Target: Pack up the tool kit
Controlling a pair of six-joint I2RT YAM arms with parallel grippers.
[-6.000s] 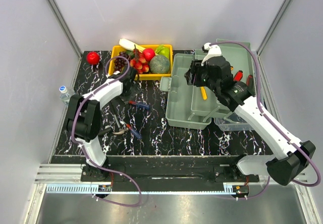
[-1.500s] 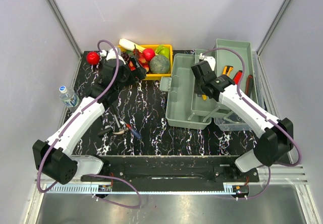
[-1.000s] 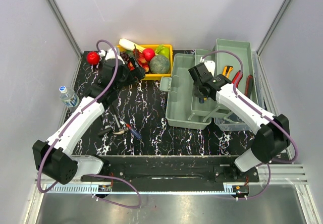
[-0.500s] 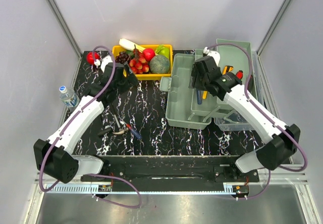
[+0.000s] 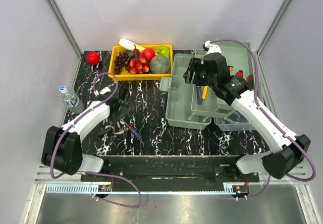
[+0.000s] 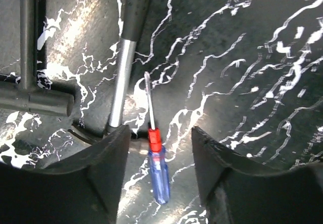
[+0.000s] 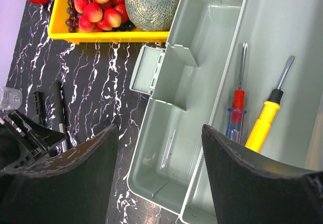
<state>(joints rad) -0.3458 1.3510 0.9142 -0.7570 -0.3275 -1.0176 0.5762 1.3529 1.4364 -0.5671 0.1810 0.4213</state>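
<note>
Directly below left gripper [image 6: 159, 133], blue-handled screwdriver [image 6: 156, 168] was seen flat on table [image 6: 242, 82], long axis along gap between parted, empty jaws; toolbox [image 5: 181, 98] was found well rightward, under right gripper [image 7: 159, 128], likewise spread

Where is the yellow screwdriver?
The yellow screwdriver lies inside the toolbox, on the right side of the right wrist view, beside the red-and-blue screwdriver.

The toolbox [image 5: 179, 85] is grey-green, the table [image 5: 151, 120] black, white-veined.
</note>
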